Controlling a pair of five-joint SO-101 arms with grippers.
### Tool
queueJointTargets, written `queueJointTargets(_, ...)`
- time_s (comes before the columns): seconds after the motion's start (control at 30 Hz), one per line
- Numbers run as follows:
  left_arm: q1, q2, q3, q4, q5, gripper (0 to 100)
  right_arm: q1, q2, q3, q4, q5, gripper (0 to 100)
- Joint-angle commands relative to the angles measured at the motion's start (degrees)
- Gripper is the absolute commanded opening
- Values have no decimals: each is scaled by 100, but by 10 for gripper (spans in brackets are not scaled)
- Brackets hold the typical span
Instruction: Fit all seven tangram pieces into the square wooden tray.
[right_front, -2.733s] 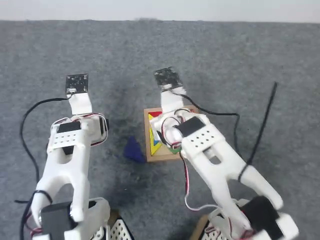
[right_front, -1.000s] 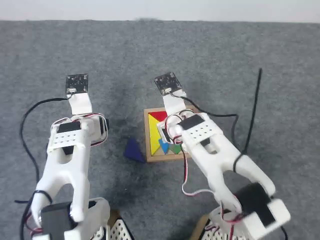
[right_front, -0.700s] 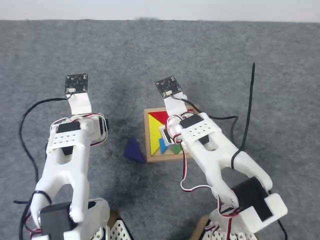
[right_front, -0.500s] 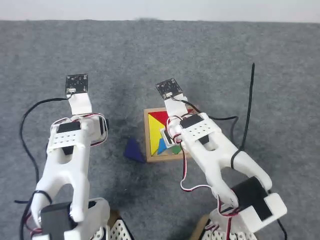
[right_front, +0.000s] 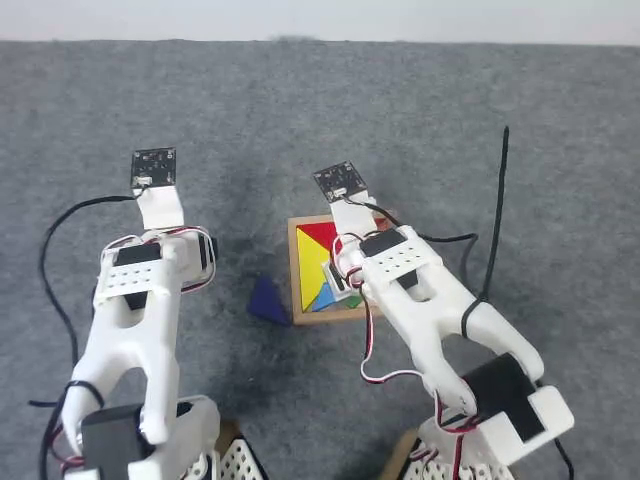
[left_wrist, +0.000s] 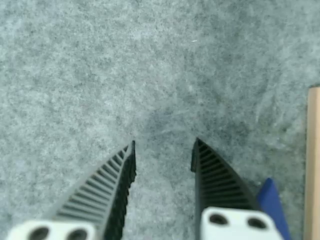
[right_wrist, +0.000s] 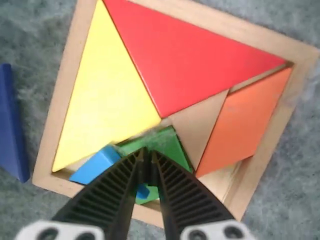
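A coarse, fuzzy grey felt (right_front: 420, 110) covers the table, and the square wooden tray (right_front: 296, 270) sits on it near the middle, its pale rim smooth and flat-topped. Inside, a large glossy red triangle (right_wrist: 185, 65) fills the far part and a large yellow triangle (right_wrist: 107, 100) lies along the left rim, their long edges meeting cleanly. An orange piece (right_wrist: 245, 122) with slanted sides rests against the right rim, with a triangular patch of bare wood floor (right_wrist: 197, 125) between it and the red one. A green piece (right_wrist: 165, 145) and a small light blue piece (right_wrist: 95, 165) crowd the near side, the blue one showing a side face at the near-left corner. A dark blue piece (right_front: 267, 298) lies outside on the felt, just beside the tray's left rim and apart from it. The right arm (right_front: 410, 280), white plastic with looped red and black wires, stretches from the near edge over the tray. The right gripper (right_wrist: 147, 150) points down at the green piece, its ribbed black jaws drawn together with only a sliver between them and nothing held. Whether the tips touch the green piece is hard to tell. The left arm (right_front: 135, 300) extends straight away over bare felt, left of the tray. The left gripper (left_wrist: 164, 145) hangs above the felt with its ribbed jaws spread apart and nothing between them, the dark blue piece just to its right.
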Motion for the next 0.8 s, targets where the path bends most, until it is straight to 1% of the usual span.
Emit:
queueJointTargets(0.0,0,-18,-92,-35,62,180,-268,-92,-88,48,-97,6)
queueJointTargets(0.37,0,-18,-101,-35,62,180,-374,-92,-88,224,-114,6)
queueJointTargets(0.6,0,-18,-101,-35,62,180,-857,-75,-105,180,-114,6)
queueJointTargets(0.67,0,-18,-92,-35,62,180,-813,-92,-123,180,-114,6)
queueJointTargets(0.77,0,-9,-92,-35,62,180,-558,-312,-97,233,-114,6)
